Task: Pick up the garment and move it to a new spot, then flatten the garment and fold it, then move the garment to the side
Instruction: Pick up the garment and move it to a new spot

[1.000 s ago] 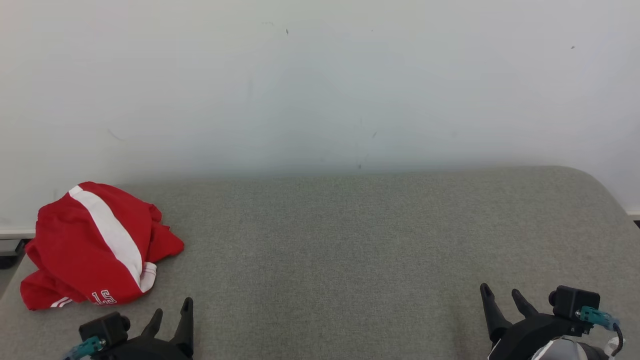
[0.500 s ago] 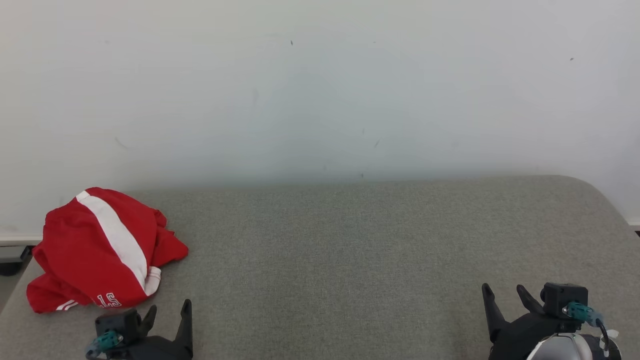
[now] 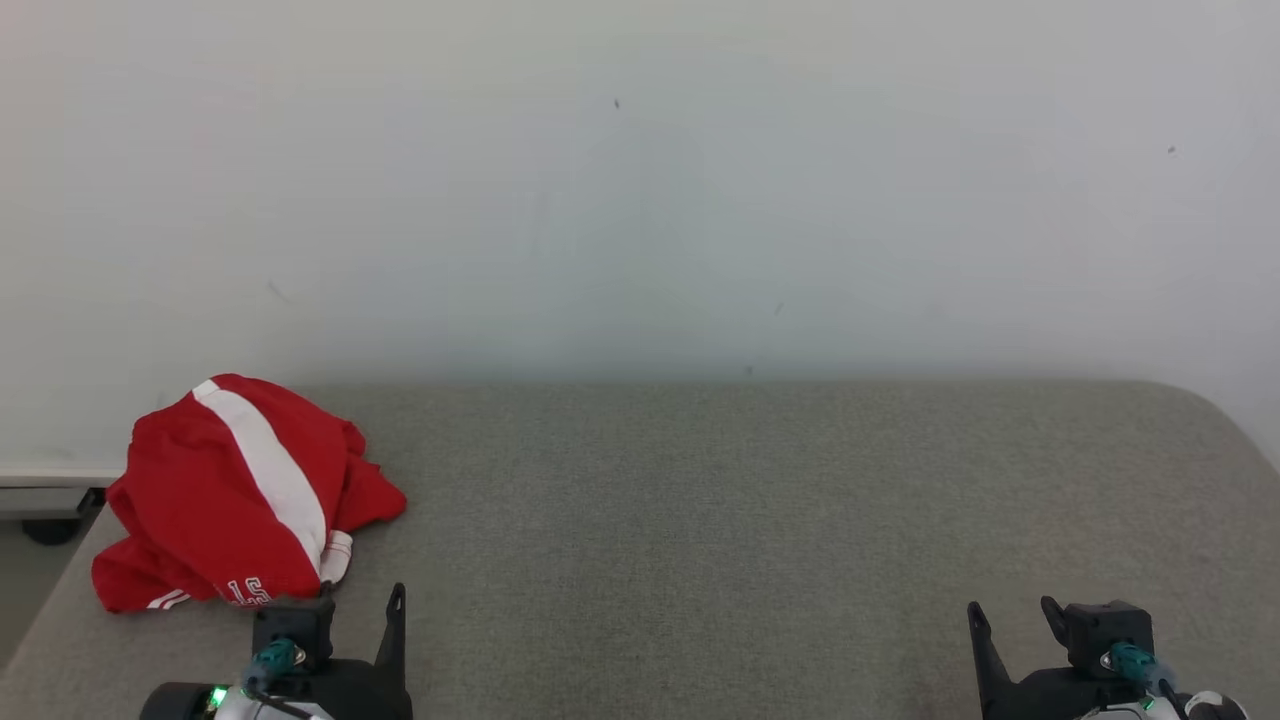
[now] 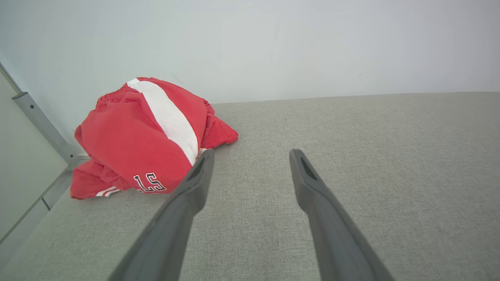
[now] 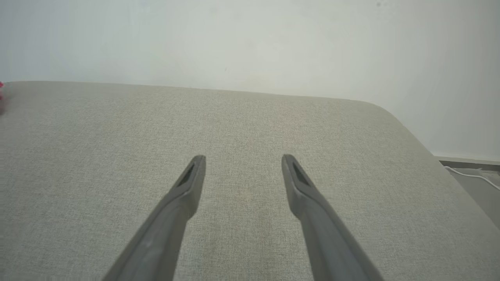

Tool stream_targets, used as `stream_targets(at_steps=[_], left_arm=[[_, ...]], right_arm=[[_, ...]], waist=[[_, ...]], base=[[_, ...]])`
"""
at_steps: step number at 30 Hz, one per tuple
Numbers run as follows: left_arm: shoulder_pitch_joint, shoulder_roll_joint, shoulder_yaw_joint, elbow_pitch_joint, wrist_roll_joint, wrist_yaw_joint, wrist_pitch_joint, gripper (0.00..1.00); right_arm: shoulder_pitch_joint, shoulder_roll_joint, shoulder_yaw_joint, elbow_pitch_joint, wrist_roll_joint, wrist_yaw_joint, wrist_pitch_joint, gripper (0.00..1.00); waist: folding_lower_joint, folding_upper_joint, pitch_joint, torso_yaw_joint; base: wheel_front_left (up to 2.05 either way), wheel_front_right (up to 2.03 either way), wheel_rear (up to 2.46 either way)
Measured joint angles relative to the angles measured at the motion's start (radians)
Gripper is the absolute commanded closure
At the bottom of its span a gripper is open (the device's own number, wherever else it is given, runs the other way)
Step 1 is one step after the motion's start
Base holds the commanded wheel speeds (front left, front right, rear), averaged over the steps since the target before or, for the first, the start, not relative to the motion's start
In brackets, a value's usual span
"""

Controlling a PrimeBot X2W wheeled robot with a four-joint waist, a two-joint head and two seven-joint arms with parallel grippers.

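One crumpled red garment [image 3: 240,495], crossed by a white stripe [image 3: 270,465], lies heaped at the left end of the grey padded surface [image 3: 700,520]. It sits close to the left edge and reaches back toward the wall [image 3: 640,200]. The heap's long axis, marked by the stripe, runs from the far side obliquely toward me and slightly rightward. Printed characters mark the near hem. My left gripper [image 3: 355,620] sits just in front of that hem, fingers spread wide and holding nothing, so the garment lies ahead and a little to the left of their line. In the left wrist view the garment [image 4: 148,136] fills the space beyond my left-hand finger. That finger's tip overlaps the cloth's near fold, and I cannot tell whether it touches. The midline of the left gripper [image 4: 252,156] points at bare surface to the right of the heap. My right gripper [image 3: 1010,612], likewise spread and empty, hangs well apart at the opposite end over open fabric [image 5: 243,160]. The left arm is therefore clearly the nearer. I judge that the reach calls for a small swing leftward and forward. A metal rail [image 4: 39,121] borders the left side, whereas the whole centre offers free room for laying the garment out.
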Motion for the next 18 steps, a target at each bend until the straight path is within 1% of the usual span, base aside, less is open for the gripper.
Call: stream_targets(at_steps=[9, 12, 18], left_arm=[[-0.009, 0.014, 0.009, 0.002, 0.008, 0.000, 0.049, 0.00], [-0.009, 0.027, 0.014, -0.002, 0.008, 0.000, 0.063, 0.00], [-0.009, 0.035, 0.004, -0.014, 0.010, 0.000, 0.093, 0.00]], right_arm=[[0.012, 0.027, 0.007, -0.027, -0.001, -0.001, 0.000, 0.00], [0.011, 0.039, 0.014, -0.027, 0.003, -0.001, 0.000, 0.00], [0.008, 0.053, 0.017, -0.032, 0.011, -0.001, -0.001, 0.00]], waist=[[0.0000, 0.0001, -0.001, 0.101], [0.0000, 0.0001, 0.001, 0.141], [0.0000, 0.0001, 0.006, 0.225]], base=[[0.00, 0.00, 0.00], [0.00, 0.00, 0.00], [0.00, 0.00, 0.00]])
